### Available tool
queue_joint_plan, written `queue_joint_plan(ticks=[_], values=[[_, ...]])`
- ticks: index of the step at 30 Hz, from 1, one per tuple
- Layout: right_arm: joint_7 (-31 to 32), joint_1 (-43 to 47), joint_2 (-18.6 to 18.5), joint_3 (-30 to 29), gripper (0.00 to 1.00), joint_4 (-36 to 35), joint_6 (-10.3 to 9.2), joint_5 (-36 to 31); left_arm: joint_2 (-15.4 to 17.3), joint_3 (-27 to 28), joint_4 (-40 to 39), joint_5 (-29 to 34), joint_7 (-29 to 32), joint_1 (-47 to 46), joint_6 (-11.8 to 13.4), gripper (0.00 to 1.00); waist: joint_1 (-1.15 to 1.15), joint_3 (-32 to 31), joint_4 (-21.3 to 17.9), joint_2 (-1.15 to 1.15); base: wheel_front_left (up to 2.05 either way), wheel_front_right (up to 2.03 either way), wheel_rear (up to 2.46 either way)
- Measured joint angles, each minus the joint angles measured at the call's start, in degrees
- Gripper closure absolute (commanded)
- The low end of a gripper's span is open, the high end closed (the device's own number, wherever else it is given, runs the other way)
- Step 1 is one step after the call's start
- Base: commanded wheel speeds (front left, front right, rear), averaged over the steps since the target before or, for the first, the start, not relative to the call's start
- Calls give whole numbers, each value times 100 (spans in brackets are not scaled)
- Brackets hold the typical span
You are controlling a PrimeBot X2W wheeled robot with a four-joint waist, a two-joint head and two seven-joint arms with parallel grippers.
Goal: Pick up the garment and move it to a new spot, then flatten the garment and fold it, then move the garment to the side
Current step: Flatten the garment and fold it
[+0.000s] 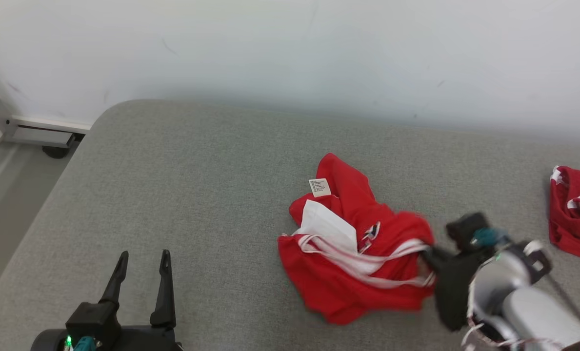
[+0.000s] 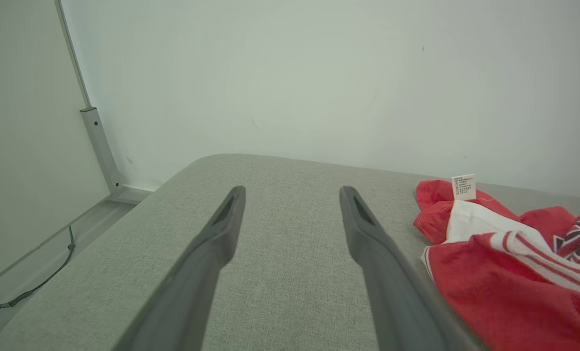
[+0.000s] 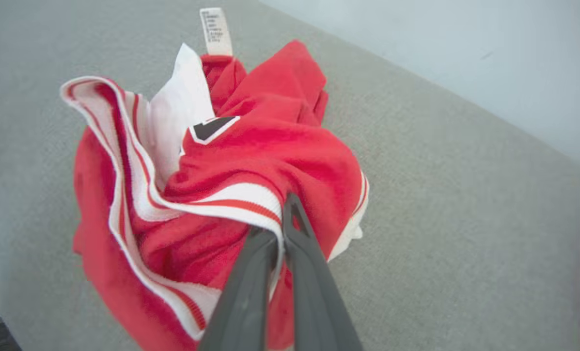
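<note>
The right tool [image 3: 279,217] is pinching the red garment [image 3: 270,146] by its striped hem, clearest from its wrist. The garment is lying crumpled on the middle of the table [image 1: 197,185]. The left tool [image 1: 144,253] is gaping wide. From above, a second red garment [image 1: 577,219] is lying far right.

- Bare indoor room, lab or home unclear: scuffed white wall [image 2: 319,73] ahead of the left gripper [image 2: 292,191].
- Grey fabric pad [image 2: 280,273] beneath it.
- Metal rail [image 2: 102,146] and loose cable [image 2: 26,294] on the floor [image 1: 7,204] to its left.
</note>
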Motion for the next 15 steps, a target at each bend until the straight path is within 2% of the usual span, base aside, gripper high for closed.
queue_joint_plan(ticks=[1, 6, 9, 15], values=[[0, 0, 0, 0, 100, 0, 0, 0, 0, 0, 0, 0, 0, 0, 0, 0, 0, 0, 0, 0, 0, 0, 0], [-133, -333, -714, -256, 100, -124, 170, -261, -11, -18, -66, 9, 37, 55, 0, 0, 0, -36, -112, 0, 0, 0, 0], [-210, -514, -965, -469, 100, -53, 249, -252, -16, -30, -120, 9, 62, 55, 0, 0, 0, -45, -193, 0, 0, 0, 0], [-299, -382, -1124, -662, 100, 609, 302, 60, -89, -165, -154, 9, 114, 28, -5, 0, 0, -3, -262, 0, 0, 0, 0]])
